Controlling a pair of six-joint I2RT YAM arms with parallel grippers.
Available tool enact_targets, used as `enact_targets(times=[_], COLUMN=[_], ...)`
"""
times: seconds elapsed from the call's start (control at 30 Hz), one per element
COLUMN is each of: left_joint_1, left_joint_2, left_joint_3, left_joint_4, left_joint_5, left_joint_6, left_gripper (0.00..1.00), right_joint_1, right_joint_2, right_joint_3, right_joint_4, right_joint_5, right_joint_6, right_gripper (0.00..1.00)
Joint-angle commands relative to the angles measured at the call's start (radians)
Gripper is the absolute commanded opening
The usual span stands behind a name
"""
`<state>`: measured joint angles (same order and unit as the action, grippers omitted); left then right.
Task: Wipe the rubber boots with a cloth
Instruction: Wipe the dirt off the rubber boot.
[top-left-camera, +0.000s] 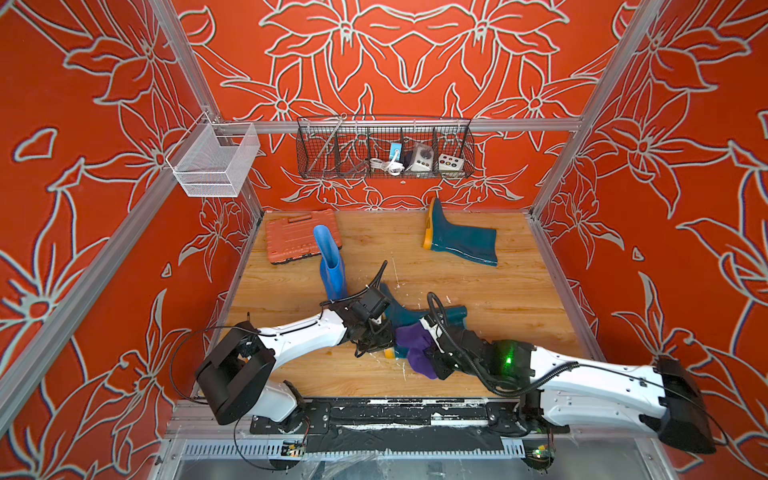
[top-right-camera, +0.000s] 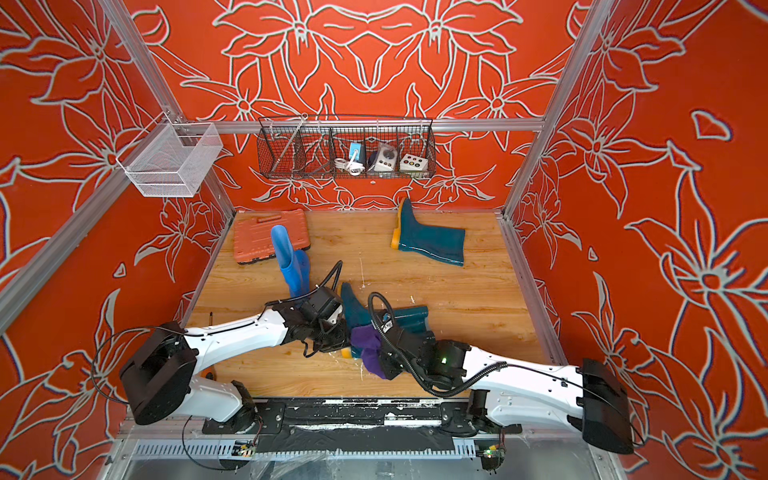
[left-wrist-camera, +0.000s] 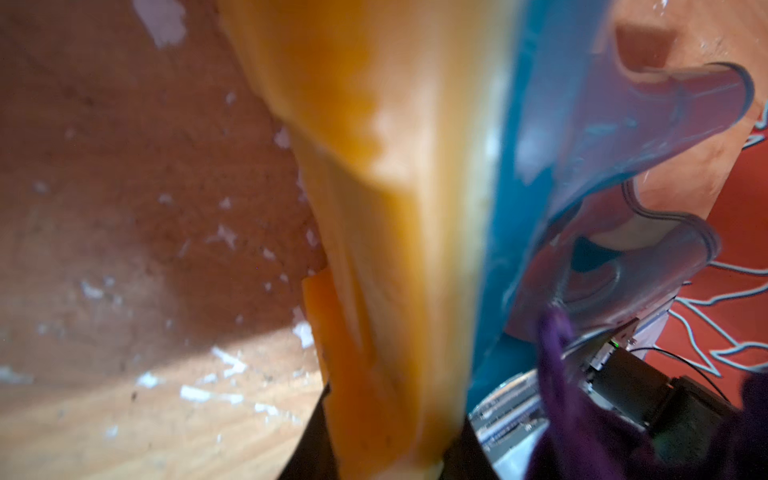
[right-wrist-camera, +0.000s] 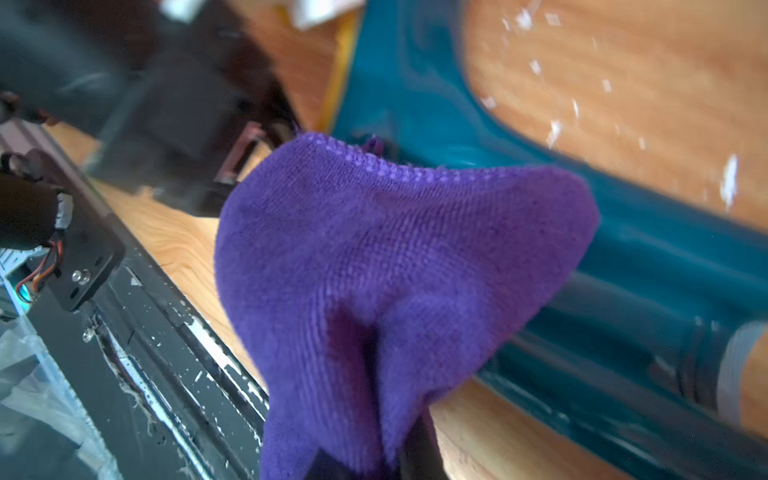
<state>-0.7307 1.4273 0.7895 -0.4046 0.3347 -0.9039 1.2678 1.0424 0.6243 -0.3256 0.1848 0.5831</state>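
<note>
Two robot arms meet over the near teal boot, lying on its side at the front of the wooden desk. The left end effector appears clenched on its orange sole, steadying it. The right end effector grasps a bunched purple cloth resting against the boot's ankle. This looks like the wiping step; next, the cloth likely needs dragging along the shaft. The upright blue boot and the far teal boot stand apart behind.

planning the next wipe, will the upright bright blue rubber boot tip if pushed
Probably: the bright blue rubber boot stands upright, tall and narrow, so a high push may topple it. Its glossy shaft looks slippery.
</note>
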Motion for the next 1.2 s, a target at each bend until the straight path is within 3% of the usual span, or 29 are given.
enact_targets(times=[0.0, 0.23, 0.4, 0.63, 0.8, 0.9, 0.97, 1.1, 1.17], left_joint_1=[0.018, 0.037, 0.063, 0.111, 0.142, 0.153, 0.158, 0.161, 0.163], left_joint_2=[-0.023, -0.053, -0.096, -0.176, -0.195, -0.183, -0.171, -0.148, -0.142], left_joint_3=[0.053, 0.057, 0.039, 0.025, 0.022, 0.02, 0.019, 0.024, 0.027], left_joint_4=[-0.074, -0.045, -0.039, -0.07, -0.086, -0.075, -0.057, -0.023, -0.016], left_joint_5=[0.106, 0.207, 0.251, 0.285, 0.291, 0.299, 0.304, 0.321, 0.328], left_joint_6=[-0.011, -0.018, -0.027, -0.02, -0.005, -0.005, -0.01, -0.028, -0.033], left_gripper=[0.0, 0.0, 0.0, 0.0, 0.0, 0.0, 0.0, 0.0, 0.0], right_joint_1=[0.041, 0.04, 0.001, -0.335, -0.433, -0.428, -0.379, -0.077, 0.005], right_joint_2=[0.045, 0.109, 0.067, -0.265, -0.492, -0.499, -0.451, -0.32, -0.234], right_joint_3=[0.018, 0.015, -0.039, -0.192, -0.166, -0.127, -0.113, -0.078, -0.06], right_joint_4=[0.107, 0.15, 0.115, -0.048, -0.174, -0.158, -0.133, -0.044, 0.031], right_joint_5=[0.147, 0.205, 0.26, 0.214, 0.144, -0.022, -0.06, 0.153, 0.167], right_joint_6=[-0.093, -0.203, -0.21, -0.135, -0.161, -0.151, -0.129, -0.166, -0.172], right_gripper=[0.0, 0.0, 0.0, 0.0, 0.0, 0.0, 0.0, 0.0, 0.0])
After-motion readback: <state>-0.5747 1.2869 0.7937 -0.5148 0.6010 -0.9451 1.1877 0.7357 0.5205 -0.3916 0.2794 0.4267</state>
